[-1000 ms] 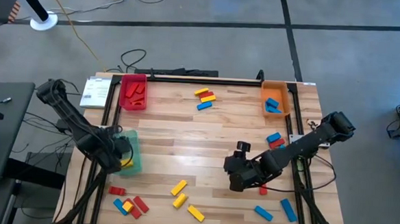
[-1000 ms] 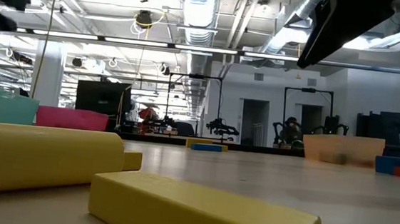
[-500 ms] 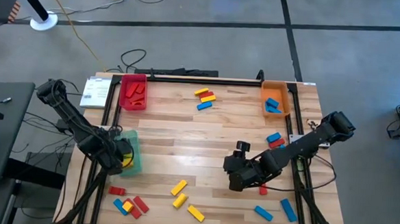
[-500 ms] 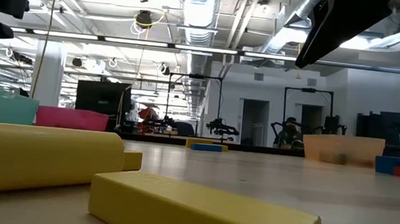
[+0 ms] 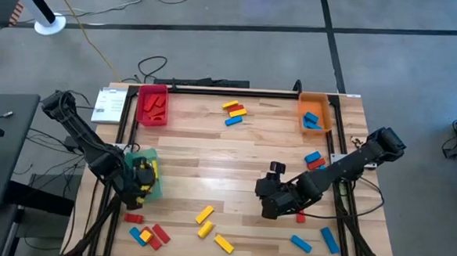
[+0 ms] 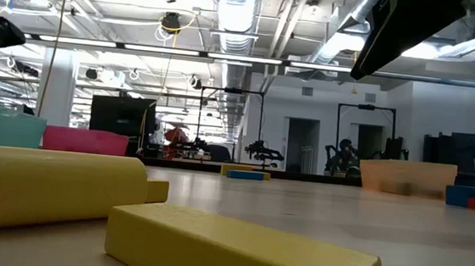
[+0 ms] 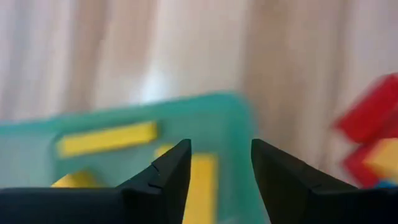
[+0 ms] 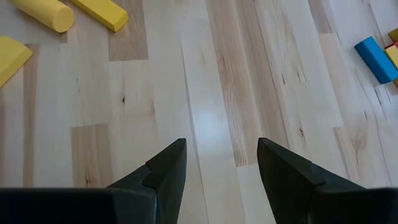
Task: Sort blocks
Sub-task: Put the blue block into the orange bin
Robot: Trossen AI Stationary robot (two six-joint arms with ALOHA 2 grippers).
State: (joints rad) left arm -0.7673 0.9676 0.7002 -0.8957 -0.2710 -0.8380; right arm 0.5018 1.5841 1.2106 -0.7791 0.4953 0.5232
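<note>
Small red, yellow and blue blocks lie scattered on the wooden table: yellow ones (image 5: 205, 222) near the near edge, a mixed cluster (image 5: 149, 234) at the near left, blue ones (image 5: 316, 241) at the near right, and a group (image 5: 233, 111) by the far edge. My left gripper (image 5: 138, 180) hovers open over the green tray (image 5: 152, 188). In its wrist view the tray (image 7: 236, 124) holds yellow blocks (image 7: 106, 138) under the open fingers (image 7: 221, 174). My right gripper (image 5: 266, 210) is open above bare wood (image 8: 221, 171), right of the yellow blocks (image 8: 99, 12).
A red tray (image 5: 152, 106) with red blocks sits at the far left, and an orange tray (image 5: 314, 114) with blue blocks at the far right. Blue and red blocks (image 5: 315, 159) lie by the right arm, with a small red one (image 5: 300, 218) beside its gripper. Two yellow blocks (image 6: 59, 187) fill the low view's foreground.
My left gripper has shifted a little toward the table's near edge over the green tray. In the low view a bit of yellow that showed below it a second ago is gone. The right arm has kept still.
</note>
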